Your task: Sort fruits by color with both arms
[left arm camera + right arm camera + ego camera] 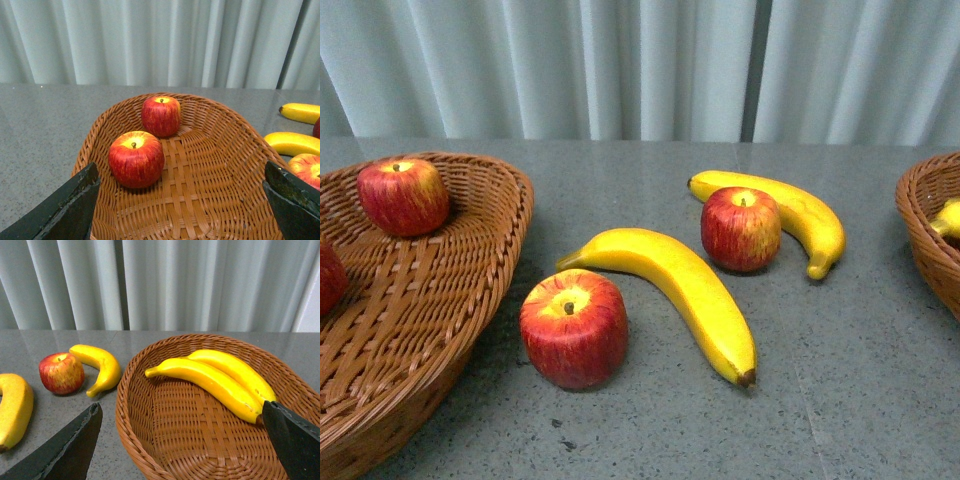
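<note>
On the grey table lie two red apples, one near (574,327) and one farther back (741,228), and two yellow bananas, a long one in the middle (685,290) and one behind (800,215). The left wicker basket (470,290) holds two apples (136,158) (161,115). The right wicker basket (150,440) holds two bananas (212,385) (240,371). My left gripper (182,207) hangs open over the left basket, nothing between its fingers. My right gripper (185,445) hangs open over the right basket, likewise empty. Neither arm shows in the front view.
Pale curtains (640,65) close off the back of the table. The right basket's rim (920,220) shows at the front view's right edge with a banana tip (947,218) inside. Bare grey tabletop (840,380) lies in front of the loose fruit.
</note>
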